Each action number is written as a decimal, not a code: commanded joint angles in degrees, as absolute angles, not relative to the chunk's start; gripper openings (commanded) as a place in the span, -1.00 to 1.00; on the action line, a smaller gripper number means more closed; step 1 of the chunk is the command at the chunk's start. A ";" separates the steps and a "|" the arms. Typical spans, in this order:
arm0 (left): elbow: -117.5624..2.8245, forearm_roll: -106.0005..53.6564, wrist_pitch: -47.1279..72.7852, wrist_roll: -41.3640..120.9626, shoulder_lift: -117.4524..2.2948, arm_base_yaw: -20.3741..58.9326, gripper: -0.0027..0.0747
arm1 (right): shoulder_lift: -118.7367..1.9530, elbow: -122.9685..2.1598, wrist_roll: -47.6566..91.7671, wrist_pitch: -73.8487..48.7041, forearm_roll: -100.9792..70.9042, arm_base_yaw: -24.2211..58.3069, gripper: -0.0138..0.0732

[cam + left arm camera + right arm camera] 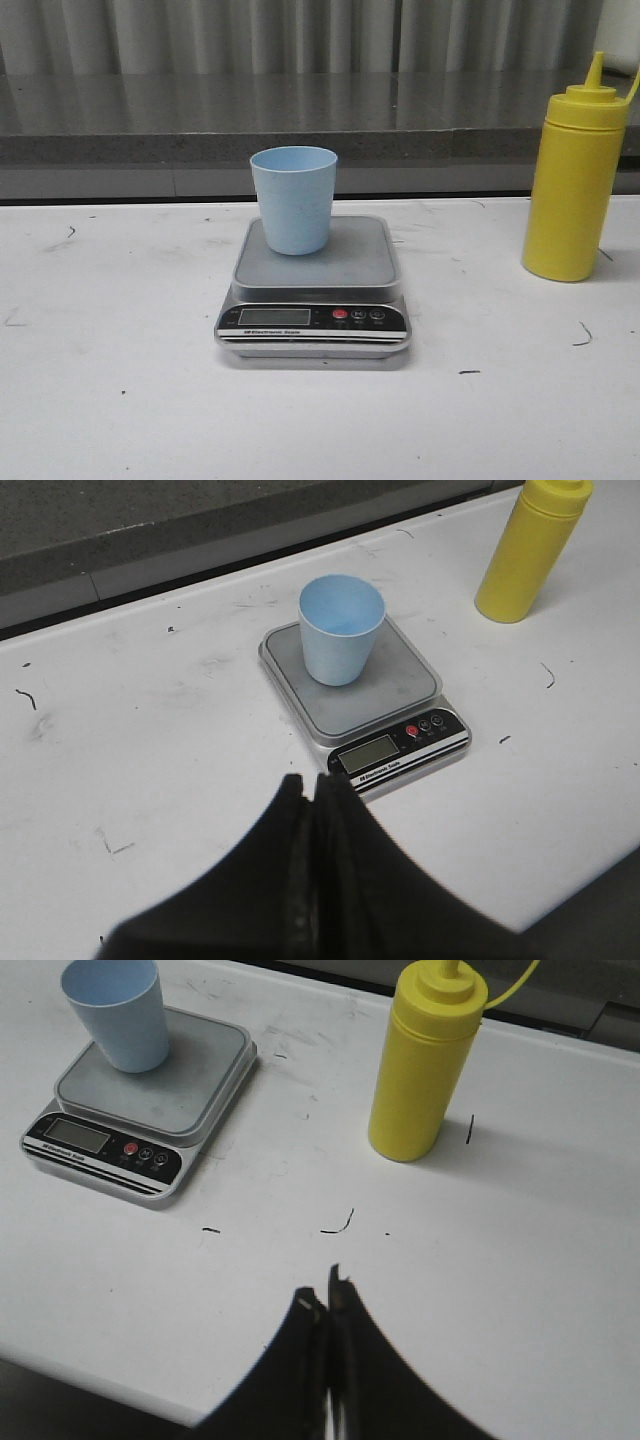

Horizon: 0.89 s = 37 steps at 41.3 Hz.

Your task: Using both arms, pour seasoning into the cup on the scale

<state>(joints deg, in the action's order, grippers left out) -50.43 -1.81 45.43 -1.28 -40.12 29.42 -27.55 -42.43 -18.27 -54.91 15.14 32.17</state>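
blue cup (293, 198) upright on scale (313, 290), yellow seasoning (575, 185) apart

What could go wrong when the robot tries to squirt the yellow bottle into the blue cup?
The cup is small and light, and stands toward the back of the scale, so a bump from an arm might tip it or push it off. The seasoning is tall and narrow, so a clumsy grab could knock it over. The right gripper and left gripper both look shut, so they must open first.

Each gripper, left (311, 785) and right (325, 1295), shows smooth, matte black, tapering fingers.
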 commanded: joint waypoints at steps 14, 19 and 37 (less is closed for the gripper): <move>-49.80 1.56 38.50 -1.36 -38.01 28.65 -0.98 | -27.83 -44.31 -17.64 -51.71 16.45 32.19 -0.84; -41.91 2.17 30.44 -1.36 -32.89 21.02 -0.98 | -27.83 -44.31 -17.64 -51.72 16.51 32.19 -0.84; -2.71 -4.36 -4.91 -1.36 -4.23 0.70 -0.98 | -27.83 -44.31 -17.64 -51.72 16.51 32.19 -0.84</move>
<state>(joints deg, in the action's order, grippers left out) -5.11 -1.91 3.83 -1.19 -7.15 1.98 -27.43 -42.43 -18.27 -54.91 15.02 32.17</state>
